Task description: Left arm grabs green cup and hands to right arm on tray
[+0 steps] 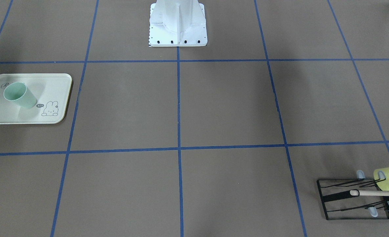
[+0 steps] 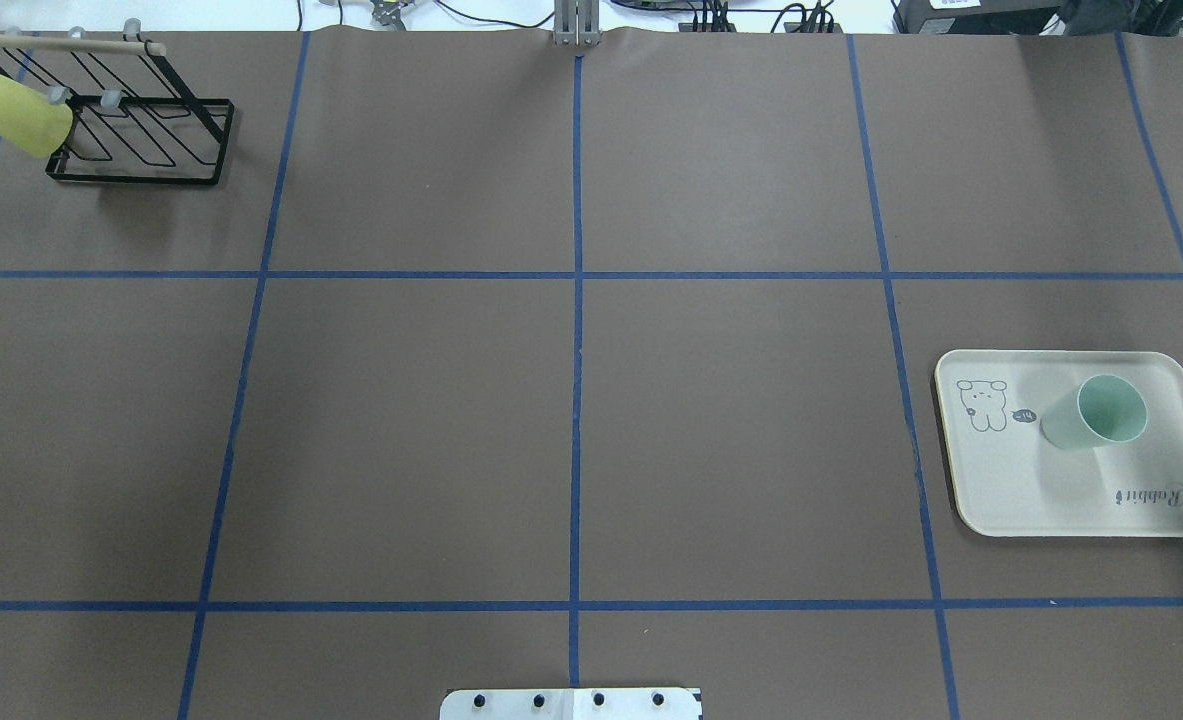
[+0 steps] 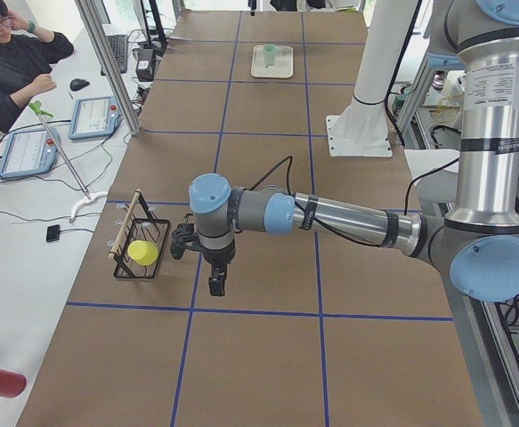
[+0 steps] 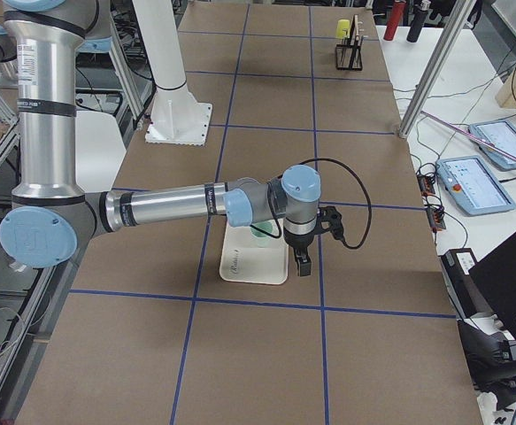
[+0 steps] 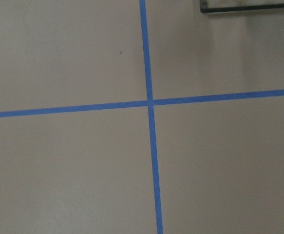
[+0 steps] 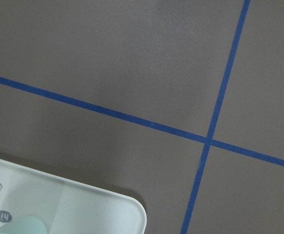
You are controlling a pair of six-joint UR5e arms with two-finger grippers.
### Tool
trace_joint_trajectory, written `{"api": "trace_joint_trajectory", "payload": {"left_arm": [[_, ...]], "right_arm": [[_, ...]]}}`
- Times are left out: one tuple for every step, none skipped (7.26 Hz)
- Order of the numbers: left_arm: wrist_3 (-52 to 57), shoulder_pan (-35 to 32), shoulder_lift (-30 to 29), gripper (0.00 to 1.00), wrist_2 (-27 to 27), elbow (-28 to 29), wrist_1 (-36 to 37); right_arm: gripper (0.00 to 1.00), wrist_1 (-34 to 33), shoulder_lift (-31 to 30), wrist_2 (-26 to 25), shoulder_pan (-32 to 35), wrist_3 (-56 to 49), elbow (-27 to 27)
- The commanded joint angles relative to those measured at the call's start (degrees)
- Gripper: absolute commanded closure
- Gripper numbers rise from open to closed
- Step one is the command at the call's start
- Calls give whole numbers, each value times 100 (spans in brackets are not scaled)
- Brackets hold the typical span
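Observation:
The pale green cup (image 1: 20, 95) stands upright on the cream tray (image 1: 3, 113), clear of both grippers. Cup (image 2: 1096, 412) and tray (image 2: 1051, 490) also show in the overhead view. The left gripper (image 3: 216, 285) shows only in the exterior left view. It points down above the table, beside the black rack, and I cannot tell if it is open or shut. The right gripper (image 4: 304, 266) shows in the exterior right view and at the top edge of the exterior left view. It hangs above the table just off the tray (image 4: 249, 266), and I cannot tell its state. The right wrist view shows a tray corner (image 6: 83, 209).
A black wire rack (image 2: 141, 130) holds a brighter yellow-green cup (image 2: 13, 112) at the far left corner. The white robot base (image 1: 178, 26) stands at the table's near middle edge. A person (image 3: 10, 53) sits beyond the table's far side.

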Motion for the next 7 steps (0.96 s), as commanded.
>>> {"api": "trace_joint_trajectory", "payload": {"left_arm": [[5, -1, 117, 0, -30, -111, -1], [14, -10, 152, 0, -152, -146, 69], [92, -149, 187, 0, -345, -198, 61], [571, -229, 196, 0, -355, -190, 87], [863, -247, 379, 0, -355, -182, 79], [875, -351, 407, 0, -356, -199, 87], [866, -361, 416, 0, -356, -190, 87]], "right_arm": [[0, -39, -147, 490, 28, 42, -12], [0, -56, -165, 492, 37, 42, -38], [0, -57, -157, 500, 37, 51, -82], [0, -65, -165, 500, 54, 51, -117], [0, -65, -165, 657, 202, 51, -248], [0, -65, -174, 824, 343, 42, -336], [0, -65, -200, 921, 518, 33, -441]]}}
